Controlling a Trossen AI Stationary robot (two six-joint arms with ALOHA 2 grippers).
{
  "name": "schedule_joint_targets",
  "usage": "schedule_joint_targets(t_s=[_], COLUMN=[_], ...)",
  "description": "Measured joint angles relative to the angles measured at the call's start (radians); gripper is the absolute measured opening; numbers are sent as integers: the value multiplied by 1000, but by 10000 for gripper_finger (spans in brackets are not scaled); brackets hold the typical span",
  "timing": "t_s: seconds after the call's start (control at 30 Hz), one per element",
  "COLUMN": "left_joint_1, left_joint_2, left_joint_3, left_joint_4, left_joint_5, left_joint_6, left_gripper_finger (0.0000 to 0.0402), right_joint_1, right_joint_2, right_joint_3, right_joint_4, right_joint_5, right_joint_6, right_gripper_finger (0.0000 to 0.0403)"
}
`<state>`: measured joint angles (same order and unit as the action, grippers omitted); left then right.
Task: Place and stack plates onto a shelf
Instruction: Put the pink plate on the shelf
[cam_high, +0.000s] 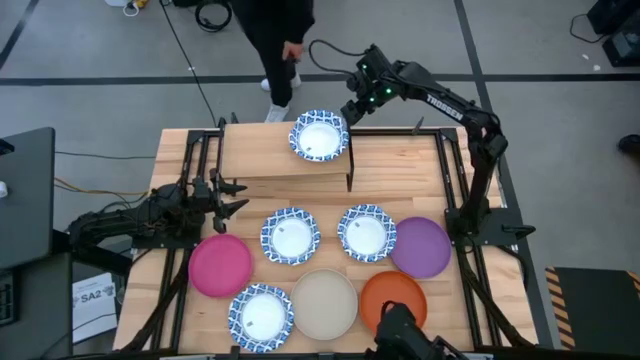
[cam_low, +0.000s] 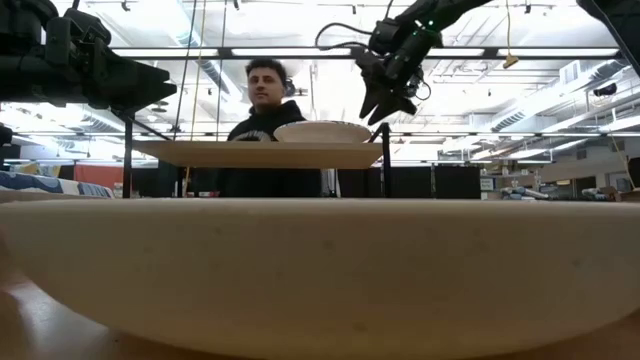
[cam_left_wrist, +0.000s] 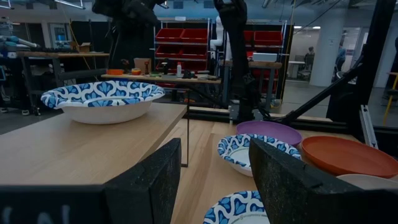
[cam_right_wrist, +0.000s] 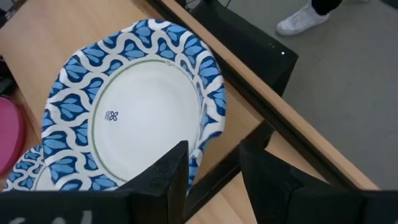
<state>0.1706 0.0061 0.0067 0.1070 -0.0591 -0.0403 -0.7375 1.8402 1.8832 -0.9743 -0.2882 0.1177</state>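
A blue-rimmed white plate (cam_high: 319, 137) (cam_right_wrist: 134, 112) rests by its base on the right end of the shelf's light wood top (cam_high: 260, 155) (cam_low: 230, 153). My right gripper (cam_high: 352, 108) (cam_right_wrist: 214, 171) is open and hovers just above and beyond that plate's far-right rim, clear of it in the low view (cam_low: 385, 108). My left gripper (cam_high: 232, 195) (cam_left_wrist: 214, 180) is open, held level at the table's left, off the shelf's near-left corner. On the table lie three more blue-rimmed plates (cam_high: 290, 236) (cam_high: 366, 232) (cam_high: 262, 314), plus pink (cam_high: 220, 264), purple (cam_high: 421, 247), beige (cam_high: 324, 303) and orange (cam_high: 393, 300) ones.
A person (cam_high: 275, 40) (cam_low: 265, 90) stands just past the table's far edge, behind the shelf. The left half of the shelf top (cam_left_wrist: 74, 149) is bare. Black frame rails (cam_high: 465, 200) run along both sides of the table. The beige plate's rim fills the near part of the low view (cam_low: 320, 260).
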Motion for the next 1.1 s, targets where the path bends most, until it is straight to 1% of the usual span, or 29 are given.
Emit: schedule_joint_targets(t_s=[0.17,0.3,0.37,0.5,0.6,0.7,0.87,0.97,1.1], left_joint_1=[0,0,0,0,0,-3,-34,-62,-100], left_joint_2=[0,0,0,1,1,1,24,71,166], left_joint_3=[0,0,1,22,55,87,149,188,242], left_joint_4=[1,7,12,-4,-1,-42,-145,-182,-229], left_joint_5=[0,10,28,59,63,64,80,83,83], left_joint_6=[-11,-27,-27,-27,-26,-26,-26,-25,-17], left_gripper_finger=[196,196,196,196,196,196,196,196,196], right_joint_1=[11,54,90,166,223,281,365,403,445], right_joint_2=[-60,-109,-136,-186,-240,-307,-452,-544,-670], right_joint_3=[0,0,0,-4,-46,-131,-351,-499,-680], right_joint_4=[-38,-87,-105,-125,-112,-82,48,141,243], right_joint_5=[6,23,50,140,178,209,239,243,244], right_joint_6=[-51,-93,-112,-139,-140,-140,-103,-67,-23], right_gripper_finger=[149,149,149,149,149,149,149,149,149])
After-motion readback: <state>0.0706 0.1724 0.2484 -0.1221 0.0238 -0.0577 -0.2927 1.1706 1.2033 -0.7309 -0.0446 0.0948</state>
